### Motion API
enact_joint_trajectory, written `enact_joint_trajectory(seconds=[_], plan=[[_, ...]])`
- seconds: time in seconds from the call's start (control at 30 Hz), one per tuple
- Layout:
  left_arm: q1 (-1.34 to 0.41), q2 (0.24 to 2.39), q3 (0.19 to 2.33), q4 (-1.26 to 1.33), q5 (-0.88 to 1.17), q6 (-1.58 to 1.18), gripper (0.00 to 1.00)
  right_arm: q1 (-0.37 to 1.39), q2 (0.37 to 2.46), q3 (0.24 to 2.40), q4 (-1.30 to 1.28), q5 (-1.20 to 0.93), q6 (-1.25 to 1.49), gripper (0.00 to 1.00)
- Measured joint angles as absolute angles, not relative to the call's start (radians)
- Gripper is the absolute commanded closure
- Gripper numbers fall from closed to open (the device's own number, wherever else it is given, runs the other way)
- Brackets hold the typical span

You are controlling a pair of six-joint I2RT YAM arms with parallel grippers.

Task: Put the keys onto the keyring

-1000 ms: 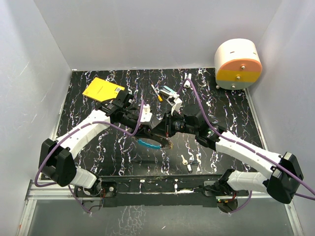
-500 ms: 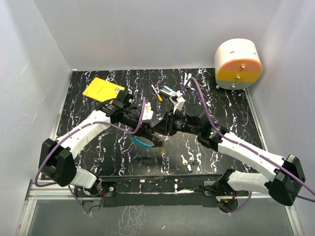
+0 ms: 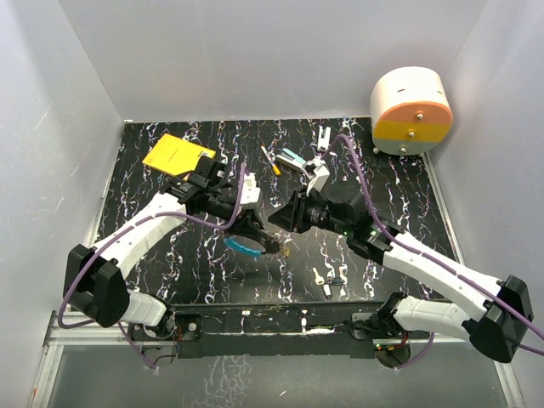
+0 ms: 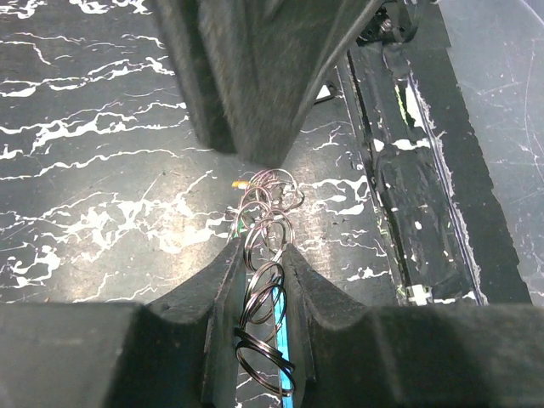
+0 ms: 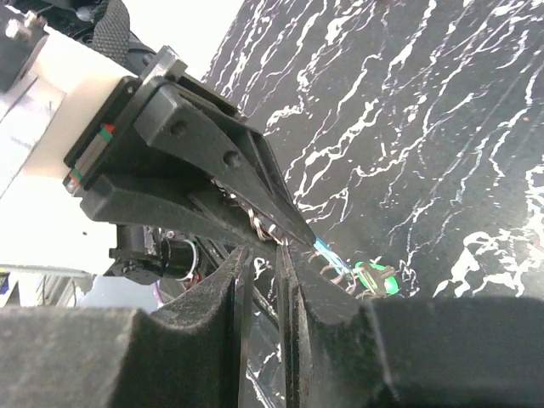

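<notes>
My left gripper [image 3: 257, 231] is shut on the keyring [image 3: 240, 247], whose blue arc hangs below it over the table. In the left wrist view the fingers [image 4: 223, 280] clamp a chain of small silver rings and the blue strip [image 4: 286, 340]. A green-headed key [image 5: 376, 279] hangs at the ring's end beside the blue arc [image 5: 325, 248]. My right gripper [image 3: 274, 219] faces the left one, just to its right. Its jaws [image 5: 263, 251] stand a narrow slit apart with nothing seen between them. A few loose keys [image 3: 327, 280] lie on the table near the front.
A yellow card [image 3: 177, 155] lies at the back left. An orange-and-white stick [image 3: 270, 159] and a teal-and-white block [image 3: 291, 158] lie at the back middle. A white-and-orange drum [image 3: 410, 109] stands at the back right corner.
My right gripper has drawn back slightly up and to the right, away from the left gripper. The left gripper, still holding the keyring, has hardly moved.
</notes>
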State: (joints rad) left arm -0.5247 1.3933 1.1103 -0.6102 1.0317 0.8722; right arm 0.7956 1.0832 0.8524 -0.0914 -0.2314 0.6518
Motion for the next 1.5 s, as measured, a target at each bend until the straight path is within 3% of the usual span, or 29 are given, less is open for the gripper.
enact_joint_trajectory(seconds=[0.2,0.43,0.5,0.83,1.1,1.5], plan=[[-0.471,1.385,1.103,-0.529,1.067,0.766,1.00,0.796,0.976,0.832,-0.180,-0.086,0.657,0.74],[-0.434,1.357,1.064,-0.460,1.109,0.675,1.00,0.783,0.890,0.814,-0.350,0.098,0.713,0.47],[-0.433,1.352,1.064,-0.454,1.122,0.665,1.00,0.779,0.890,0.813,-0.412,0.140,0.741,0.47],[-0.422,1.314,1.007,-0.385,1.150,0.617,1.00,0.759,0.970,0.813,-0.722,0.178,0.902,0.67],[-0.416,1.304,0.962,-0.304,1.180,0.558,1.00,0.757,0.963,0.823,-0.897,0.177,1.005,0.61],[-0.414,1.286,0.886,-0.215,1.182,0.511,1.00,0.757,1.008,0.729,-1.002,0.169,1.117,0.64]])
